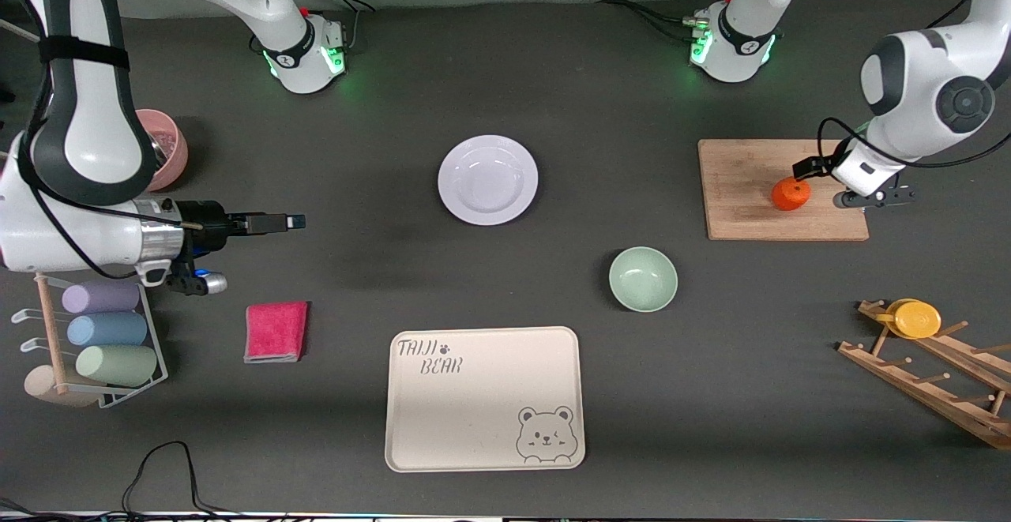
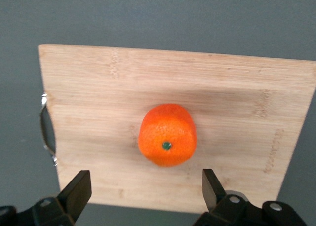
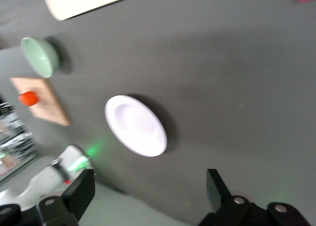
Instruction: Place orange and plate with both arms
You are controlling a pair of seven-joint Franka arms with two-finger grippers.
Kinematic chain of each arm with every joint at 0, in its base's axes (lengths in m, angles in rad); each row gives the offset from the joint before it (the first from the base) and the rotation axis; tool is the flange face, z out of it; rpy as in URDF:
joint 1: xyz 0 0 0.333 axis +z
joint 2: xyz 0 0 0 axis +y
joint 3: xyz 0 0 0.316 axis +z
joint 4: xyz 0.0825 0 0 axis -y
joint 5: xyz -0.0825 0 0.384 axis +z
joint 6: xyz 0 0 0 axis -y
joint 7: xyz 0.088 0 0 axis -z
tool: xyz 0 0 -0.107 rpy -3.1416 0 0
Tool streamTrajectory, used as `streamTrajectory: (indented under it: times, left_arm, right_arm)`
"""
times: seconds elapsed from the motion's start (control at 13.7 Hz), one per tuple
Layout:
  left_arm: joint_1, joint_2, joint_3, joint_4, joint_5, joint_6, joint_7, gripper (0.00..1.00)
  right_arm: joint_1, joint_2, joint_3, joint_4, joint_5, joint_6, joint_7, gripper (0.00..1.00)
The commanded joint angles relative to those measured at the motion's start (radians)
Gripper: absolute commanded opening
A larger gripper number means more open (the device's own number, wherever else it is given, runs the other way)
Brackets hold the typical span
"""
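Note:
The orange (image 1: 791, 193) sits on a wooden cutting board (image 1: 742, 190) toward the left arm's end of the table. My left gripper (image 1: 825, 182) is open and empty, low over the board's edge right beside the orange. In the left wrist view the orange (image 2: 167, 135) lies just ahead of the spread fingers of my left gripper (image 2: 146, 181), apart from them. The pale plate (image 1: 488, 180) lies bare mid-table. My right gripper (image 1: 294, 222) is open and empty over the table toward the right arm's end, well apart from the plate (image 3: 136, 125). Its fingers frame bare table in the right wrist view (image 3: 148, 181).
A mint-green bowl (image 1: 643, 279) and a cream bear tray (image 1: 484, 398) lie nearer the camera than the plate. A pink cloth (image 1: 276, 332), a cup rack (image 1: 103, 332) and a pink bowl (image 1: 162, 149) are at the right arm's end. A wooden rack holds a yellow mug (image 1: 916, 318).

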State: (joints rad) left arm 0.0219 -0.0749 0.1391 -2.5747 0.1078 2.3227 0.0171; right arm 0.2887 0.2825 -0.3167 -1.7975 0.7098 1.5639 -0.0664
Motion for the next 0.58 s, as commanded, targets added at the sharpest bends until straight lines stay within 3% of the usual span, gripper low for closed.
streamTrajectory:
  times: [0.0,0.22,0.37,0.51]
  left_arm:
    - [0.007,0.009,-0.007,-0.080,-0.010,0.130,-0.013,1.00]
    - [-0.005,0.027,-0.007,-0.110,-0.010,0.203,-0.095,1.00]
    - [-0.008,0.044,-0.007,-0.117,-0.010,0.237,-0.103,1.00]
    - [-0.008,0.052,-0.007,-0.143,-0.010,0.297,-0.106,1.00]
  right_arm:
    - [0.016,-0.025,-0.004,-0.080,0.071,0.004,-0.042,1.00]
    - [0.092,0.006,-0.002,-0.120,0.091,0.134,-0.111,1.00]
    - [0.130,0.010,-0.002,-0.247,0.189,0.259,-0.346,1.00]
    - [0.136,0.041,-0.001,-0.356,0.342,0.333,-0.559,1.00]
